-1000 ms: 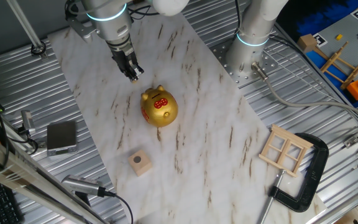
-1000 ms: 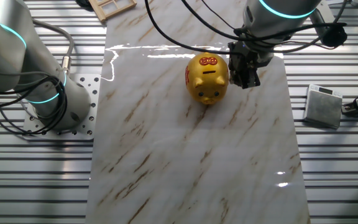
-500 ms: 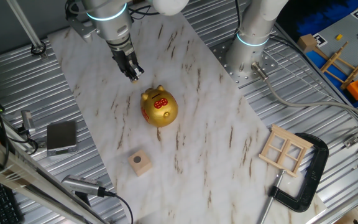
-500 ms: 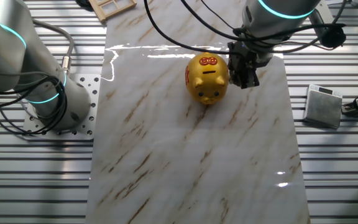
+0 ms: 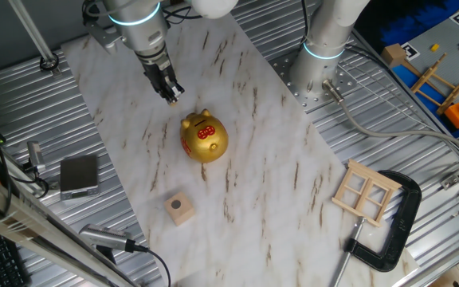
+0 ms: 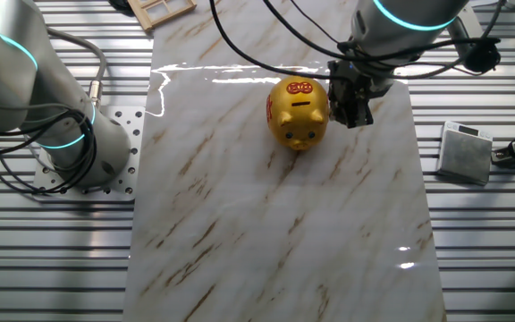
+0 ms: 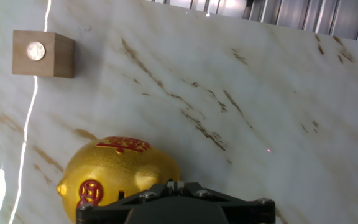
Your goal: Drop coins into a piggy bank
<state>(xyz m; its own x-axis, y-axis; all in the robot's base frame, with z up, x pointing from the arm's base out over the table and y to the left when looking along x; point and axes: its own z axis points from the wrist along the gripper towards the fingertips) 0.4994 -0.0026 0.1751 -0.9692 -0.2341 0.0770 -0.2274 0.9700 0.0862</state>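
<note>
The gold piggy bank (image 5: 204,138) (image 6: 298,112) (image 7: 120,169) stands upright mid-slab, red markings and slot on its back. One dark grey coin (image 5: 178,205) (image 7: 35,51) lies flat on top of a pale wooden cube (image 5: 180,212) (image 7: 42,56), well past the pig toward the slab's near end. My gripper (image 5: 171,96) (image 6: 351,116) (image 7: 178,185) hangs just beside the pig, on the side away from the cube, apart from it. Its fingers are pressed together, and I see nothing between them.
The marble slab (image 5: 245,104) lies on ribbed metal. A small grey box (image 5: 79,174) (image 6: 465,152) sits off the slab beside cables. A wooden window frame (image 5: 366,191) and a black clamp (image 5: 397,231) lie at one end. A second arm's base (image 5: 325,48) (image 6: 70,134) stands alongside.
</note>
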